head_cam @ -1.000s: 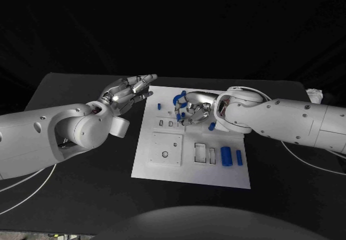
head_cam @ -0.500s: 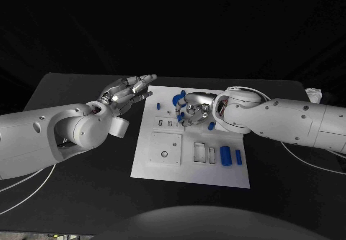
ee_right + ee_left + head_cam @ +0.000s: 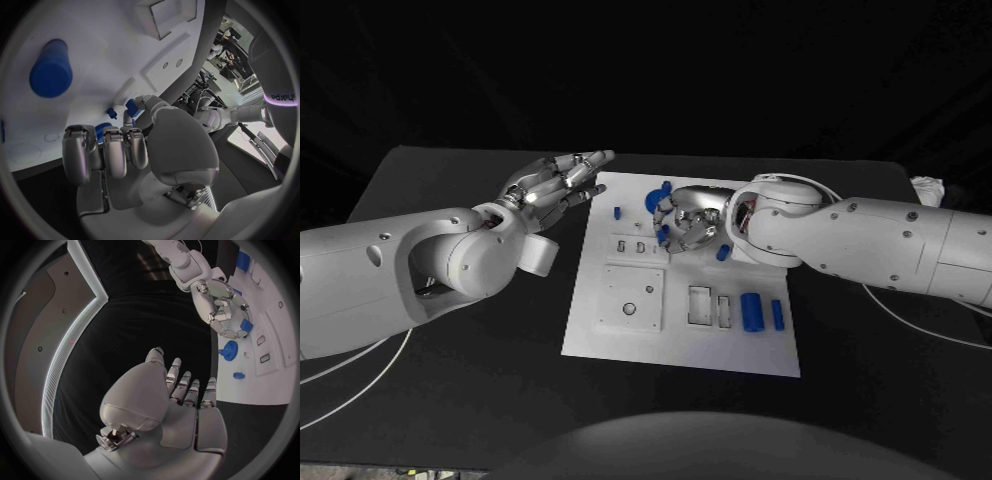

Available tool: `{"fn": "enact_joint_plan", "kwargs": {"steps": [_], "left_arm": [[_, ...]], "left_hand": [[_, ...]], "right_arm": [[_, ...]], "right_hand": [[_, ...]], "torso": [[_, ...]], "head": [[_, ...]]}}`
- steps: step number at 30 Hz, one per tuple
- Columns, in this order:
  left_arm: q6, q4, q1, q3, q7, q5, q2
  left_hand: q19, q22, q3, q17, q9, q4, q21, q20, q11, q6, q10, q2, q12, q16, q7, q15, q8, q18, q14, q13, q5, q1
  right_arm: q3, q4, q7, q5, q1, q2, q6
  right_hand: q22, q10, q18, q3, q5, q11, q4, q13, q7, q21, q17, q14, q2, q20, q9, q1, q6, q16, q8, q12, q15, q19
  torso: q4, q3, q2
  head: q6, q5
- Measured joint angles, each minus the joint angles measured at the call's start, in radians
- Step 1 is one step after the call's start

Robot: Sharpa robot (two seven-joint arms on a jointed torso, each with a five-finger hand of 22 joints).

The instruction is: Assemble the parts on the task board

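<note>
Little has moved since the earlier frames: the right hand [image 3: 687, 222] stays curled over the far part of the task board [image 3: 682, 350], and the left hand [image 3: 557, 183] still hovers off the board's far left corner.

Starting at the fingers: the right hand's fingers bend down and close narrowly round a small blue part [image 3: 133, 105]; it looks pinched there, though the contact is partly hidden. Beside them, toward 11 o'clock on the board, sits a blue gear-like part [image 3: 229, 348]. A small blue peg [image 3: 617, 212] stands at about 10 o'clock, and two blue cylinders [image 3: 753, 311] lie at 4 o'clock.

My judgement: the step in hand is seating the pinched part into a far slot, which calls for a straight, aligned press.

The left hand's fingers are spread wide, holding nothing, palm raised, its forearm coming in from 8 o'clock; the right forearm comes in from 3 o'clock.
</note>
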Motion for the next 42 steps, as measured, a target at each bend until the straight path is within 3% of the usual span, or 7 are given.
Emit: {"fn": "enact_joint_plan", "kwargs": {"steps": [9, 15, 26, 33, 39, 42], "left_arm": [[0.002, -0.001, 0.0, 0.0, -0.002, 0.0, 0.003], [0.003, -0.001, 0.0, 0.0, -0.003, 0.0, 0.003], [0.005, -0.001, 0.0, 0.0, -0.005, 0.0, 0.004], [0.006, -0.002, 0.0, 0.0, -0.005, 0.0, 0.005], [0.007, -0.002, 0.0, 0.0, -0.005, 0.0, 0.005], [0.007, -0.003, 0.0, 0.0, -0.005, 0.0, 0.005]], "left_hand": [[0.0, 0.0, 0.0, 0.0, 0.0, 0.0, 0.0, 0.0, 0.0, 0.0, 0.0, 0.0, 0.0, 0.0, 0.0, 0.0, 0.0, 0.0, 0.0, 0.001, 0.0, 0.0], [0.0, 0.0, 0.0, 0.0, 0.0, 0.0, 0.0, 0.0, 0.0, 0.0, 0.0, 0.0, 0.0, 0.0, 0.0, 0.0, 0.0, 0.0, 0.0, 0.001, 0.0, 0.0], [0.0, 0.0, 0.0, 0.0, 0.0, 0.0, 0.0, 0.0, 0.0, 0.0, 0.0, 0.0, 0.0, 0.0, 0.0, 0.0, 0.0, 0.0, 0.0, 0.001, 0.0, 0.0], [0.0, 0.0, 0.0, 0.0, 0.0, 0.0, 0.0, 0.0, 0.0, 0.0, 0.0, 0.0, 0.0, 0.0, 0.0, 0.0, 0.0, 0.0, 0.0, 0.001, 0.0, 0.0], [0.0, 0.0, 0.0, 0.0, 0.0, 0.0, 0.0, 0.0, 0.0, 0.0, 0.0, 0.0, 0.0, 0.0, 0.0, 0.0, 0.0, 0.0, 0.0, 0.001, 0.0, 0.0], [0.0, 0.0, 0.0, 0.0, 0.0, 0.0, 0.0, 0.0, 0.0, 0.0, 0.0, 0.0, 0.0, 0.0, 0.0, 0.0, 0.0, 0.0, 0.0, 0.001, 0.0, 0.0]], "right_arm": [[0.0, -0.002, -0.004, 0.0, 0.0, 0.002, 0.008], [0.0, -0.005, -0.006, 0.0, -0.001, 0.002, 0.015], [0.0, -0.008, -0.006, 0.0, -0.001, 0.002, 0.026], [0.0, -0.009, -0.006, -0.001, -0.001, 0.002, 0.034], [0.0, -0.009, -0.006, -0.001, -0.001, 0.002, 0.038], [0.0, -0.009, -0.005, -0.001, -0.001, 0.002, 0.039]], "right_hand": [[0.0, 0.0, 0.0, 0.008, -0.008, 0.0, -0.003, 0.0, 0.002, -0.004, 0.0, 0.0, -0.004, 0.0, -0.007, -0.004, -0.009, 0.0, -0.017, 0.0, 0.0, 0.0], [0.0, 0.003, 0.0, 0.014, -0.025, 0.004, -0.008, 0.0, 0.005, -0.004, 0.0, 0.0, -0.003, 0.001, -0.019, -0.013, -0.019, 0.0, -0.046, 0.0, 0.0, -0.001], [0.001, 0.0, 0.0, 0.033, -0.065, 0.007, -0.022, 0.0, 0.006, -0.012, 0.0, 0.0, -0.01, 0.007, -0.067, -0.029, -0.027, 0.0, -0.134, 0.0, 0.007, -0.007], [0.001, 0.0, 0.0, 0.037, -0.114, 0.007, -0.026, 0.0, 0.006, -0.012, 0.0, 0.0, -0.014, 0.011, -0.092, -0.033, -0.027, 0.0, -0.174, 0.0, 0.007, -0.011], [0.001, 0.0, 0.0, 0.037, -0.153, 0.007, -0.037, 0.0, 0.006, -0.016, 0.0, 0.0, -0.014, 0.011, -0.103, -0.033, -0.027, 0.0, -0.188, 0.0, 0.007, -0.011], [0.0, 0.0, 0.0, 0.03, -0.192, 0.007, -0.048, 0.0, 0.002, -0.016, 0.0, 0.0, -0.014, 0.011, -0.109, -0.033, -0.022, 0.0, -0.204, 0.0, 0.007, -0.011]], "torso": [[0.0, 0.0, 0.0], [0.0, 0.0, 0.0], [-0.0001, 0.0, 0.0], [-0.0001, 0.0, 0.0], [0.0, 0.0, 0.0], [0.0001, 0.0001, 0.0]], "head": [[0.0, -0.001], [0.0, -0.001], [0.0, -0.002], [0.0, -0.002], [0.0, -0.003], [0.0, -0.003]]}}
